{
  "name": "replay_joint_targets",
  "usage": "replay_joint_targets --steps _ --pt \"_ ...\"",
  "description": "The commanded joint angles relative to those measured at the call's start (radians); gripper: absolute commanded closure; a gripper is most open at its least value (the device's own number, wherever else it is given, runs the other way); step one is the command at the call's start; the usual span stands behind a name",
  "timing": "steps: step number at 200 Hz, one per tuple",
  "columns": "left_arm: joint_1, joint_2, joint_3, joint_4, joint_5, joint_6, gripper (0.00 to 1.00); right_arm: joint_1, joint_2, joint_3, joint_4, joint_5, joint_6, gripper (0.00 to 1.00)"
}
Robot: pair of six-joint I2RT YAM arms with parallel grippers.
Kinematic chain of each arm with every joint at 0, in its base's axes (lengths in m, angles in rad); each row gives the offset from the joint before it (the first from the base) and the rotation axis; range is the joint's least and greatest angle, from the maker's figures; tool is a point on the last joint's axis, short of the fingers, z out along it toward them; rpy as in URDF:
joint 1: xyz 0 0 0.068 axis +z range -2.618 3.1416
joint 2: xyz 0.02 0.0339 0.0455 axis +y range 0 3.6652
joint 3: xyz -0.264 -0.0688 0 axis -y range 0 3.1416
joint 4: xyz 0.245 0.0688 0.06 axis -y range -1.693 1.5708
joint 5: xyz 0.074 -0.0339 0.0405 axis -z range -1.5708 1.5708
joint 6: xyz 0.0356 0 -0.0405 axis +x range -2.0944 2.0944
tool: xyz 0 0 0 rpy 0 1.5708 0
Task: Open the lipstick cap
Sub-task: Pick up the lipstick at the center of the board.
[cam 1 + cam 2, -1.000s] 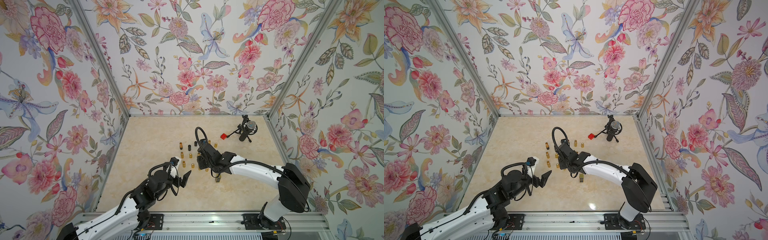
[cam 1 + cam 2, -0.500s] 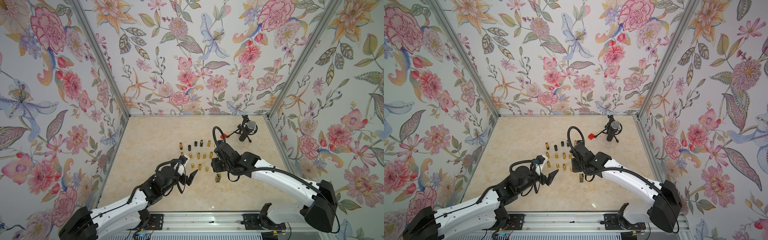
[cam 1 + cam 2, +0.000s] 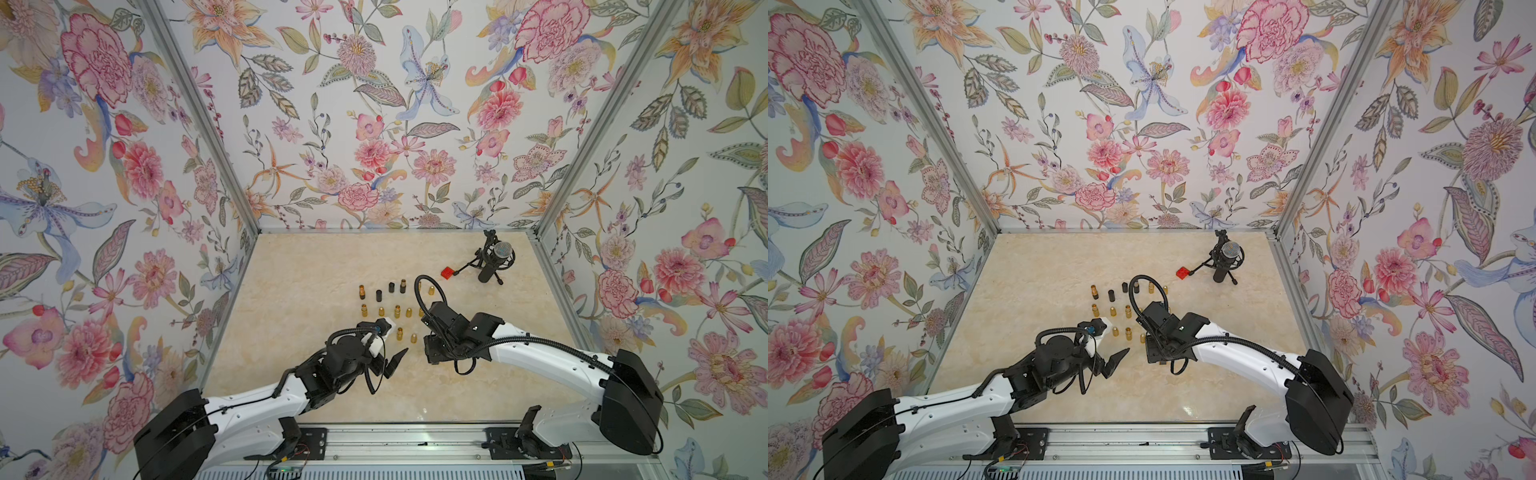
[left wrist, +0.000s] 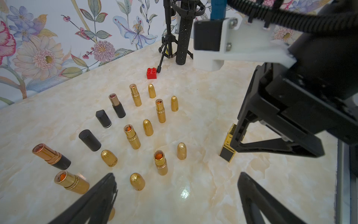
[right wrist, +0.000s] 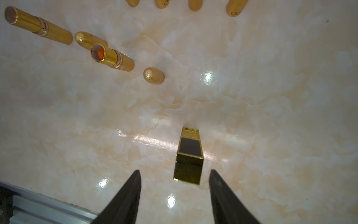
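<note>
The lipstick (image 5: pixel 188 157) is a square gold and black tube standing upright on the marble table with its cap on. It also shows in the left wrist view as the lipstick (image 4: pixel 227 147), partly behind a black finger. My right gripper (image 5: pixel 174 173) hangs open over it. The gold top lies between the two fingertips, closer to one, with a gap on each side. In both top views the right wrist (image 3: pixel 440 345) hides the tube. My left gripper (image 4: pixel 176 177) is open and empty, low over bare marble a short way to the left, also seen from above (image 3: pixel 395 362) (image 3: pixel 1117 360).
Several uncapped gold lipsticks (image 4: pixel 133 136) and bullet-shaped gold caps (image 4: pixel 137 181) stand in rows behind the grippers, with black tubes (image 4: pixel 89 140) further left. A red brick (image 3: pixel 447 272) and a microphone on a tripod (image 3: pixel 492 259) are at the back right. The metal front rail (image 5: pixel 48 203) is close.
My right gripper has swung from over the rows toward the front and now hangs over the square lipstick. The left gripper has shifted right, toward it, still open.
</note>
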Motion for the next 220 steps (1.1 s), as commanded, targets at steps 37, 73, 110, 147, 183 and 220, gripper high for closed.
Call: replay_joint_targets --steps 37,73,110,147,183,220 --pt "-0.013 -0.001 0.023 0.026 -0.02 0.019 0.01 -0.013 0.052 -0.027 0.016 0.064 0.043 0.53" --pt "-0.013 0.0 0.024 0.022 -0.023 0.02 0.01 -0.019 0.079 -0.031 0.031 0.063 0.036 0.6" --pt "-0.013 -0.006 0.023 0.014 -0.026 0.019 0.01 -0.019 0.092 -0.029 0.046 0.053 0.033 0.66" --pt "-0.013 -0.027 0.015 0.012 -0.043 0.017 0.01 -0.013 0.09 -0.03 0.047 0.041 0.03 0.73" --pt "-0.013 -0.032 0.02 -0.004 -0.04 0.016 0.01 -0.013 0.074 -0.019 0.044 0.014 0.017 0.75" --pt "-0.013 -0.038 0.025 0.014 -0.012 0.037 0.01 -0.016 0.014 0.037 0.01 -0.064 -0.022 0.76"
